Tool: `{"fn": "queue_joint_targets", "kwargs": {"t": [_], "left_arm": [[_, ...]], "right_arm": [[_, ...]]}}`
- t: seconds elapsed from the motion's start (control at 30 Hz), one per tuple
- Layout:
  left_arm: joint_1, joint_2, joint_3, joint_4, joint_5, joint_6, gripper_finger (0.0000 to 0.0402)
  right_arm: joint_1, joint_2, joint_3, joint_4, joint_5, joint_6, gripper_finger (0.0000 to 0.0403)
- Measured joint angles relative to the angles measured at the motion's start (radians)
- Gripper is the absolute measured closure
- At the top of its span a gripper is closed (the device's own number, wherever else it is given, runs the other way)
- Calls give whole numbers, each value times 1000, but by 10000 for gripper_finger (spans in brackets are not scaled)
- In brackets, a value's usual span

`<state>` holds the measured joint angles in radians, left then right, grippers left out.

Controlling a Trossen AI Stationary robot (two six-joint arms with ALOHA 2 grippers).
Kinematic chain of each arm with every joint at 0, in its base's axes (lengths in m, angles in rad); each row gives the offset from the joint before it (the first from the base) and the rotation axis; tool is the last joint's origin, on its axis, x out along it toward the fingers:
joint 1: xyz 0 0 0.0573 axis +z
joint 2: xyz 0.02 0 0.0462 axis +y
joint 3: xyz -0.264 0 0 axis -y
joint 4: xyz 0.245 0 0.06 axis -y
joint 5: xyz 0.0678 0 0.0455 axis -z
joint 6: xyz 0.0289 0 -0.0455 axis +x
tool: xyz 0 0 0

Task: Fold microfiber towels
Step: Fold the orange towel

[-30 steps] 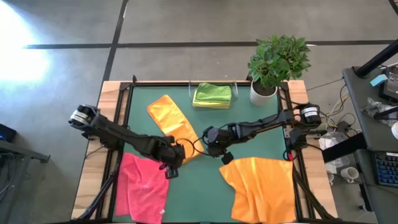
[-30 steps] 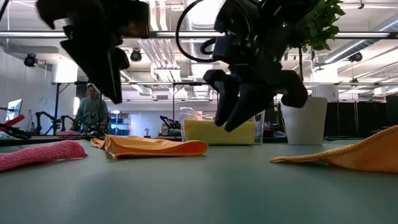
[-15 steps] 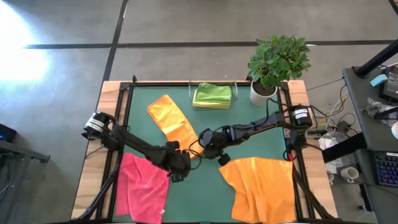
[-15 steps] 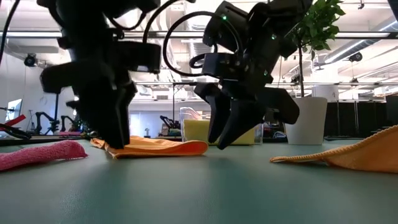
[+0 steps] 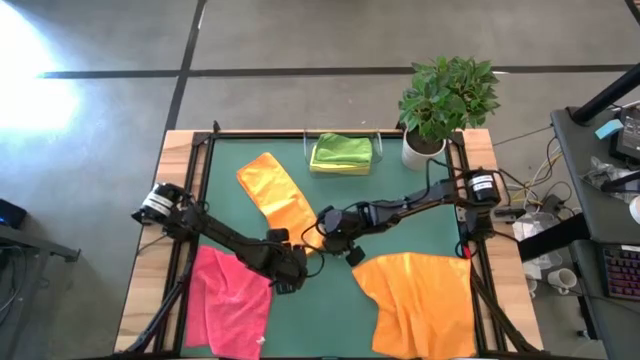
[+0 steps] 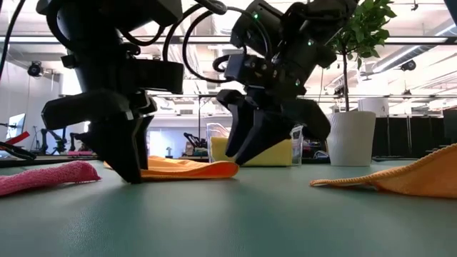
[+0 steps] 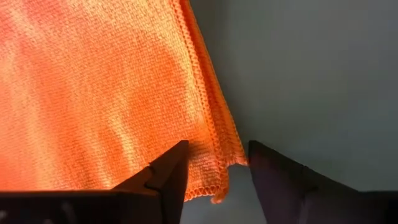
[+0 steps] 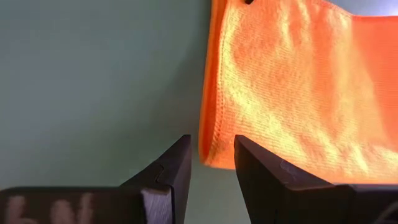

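Observation:
An orange towel [image 5: 280, 200], folded into a long strip, lies flat on the green mat [image 5: 400, 200], with its near end between my two grippers. My left gripper [image 7: 217, 147] is open and low at the strip's near left corner [image 7: 214, 186], which shows between its fingers. My right gripper [image 8: 212, 140] is open, with the near right corner [image 8: 214, 155] between its fingers; it hangs a little above the cloth in the low view [image 6: 246, 153]. A pink towel [image 5: 230, 300] and a second orange towel [image 5: 415, 300] lie crumpled near the front edge. My left gripper comes steeply from above at the strip's near left corner [image 7: 211, 177]. One finger [image 7: 168, 171] stands over the cloth, the other [image 7: 273, 177] over bare mat. I cannot tell whether they touch the towel. My right gripper slants down over its corner; touching cannot be told.
A lime green towel [image 5: 342, 152] lies folded in a clear bin at the far edge. A potted plant [image 5: 445, 100] stands at the far right corner. Bare mat [image 5: 330, 310] shows between the pink and the right orange towel.
My left gripper has come down toward the table and tipped steeper, ending at the folded strip's near end. My right gripper has shifted a little toward the table's left and down, closer to the same end. The towels have stayed where they were.

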<state>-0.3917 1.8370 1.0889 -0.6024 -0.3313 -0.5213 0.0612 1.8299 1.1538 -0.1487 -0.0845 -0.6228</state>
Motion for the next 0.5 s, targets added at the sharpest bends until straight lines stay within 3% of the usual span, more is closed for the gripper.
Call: {"fn": "queue_joint_targets", "kwargs": {"t": [0.3,0.5], "left_arm": [[5,3,-4,1,-28,3,386],[6,3,-6,14,-31,3,390]], "right_arm": [[-2,64,2,73,31,-6,289],[0,86,4,66,43,11,313]]}}
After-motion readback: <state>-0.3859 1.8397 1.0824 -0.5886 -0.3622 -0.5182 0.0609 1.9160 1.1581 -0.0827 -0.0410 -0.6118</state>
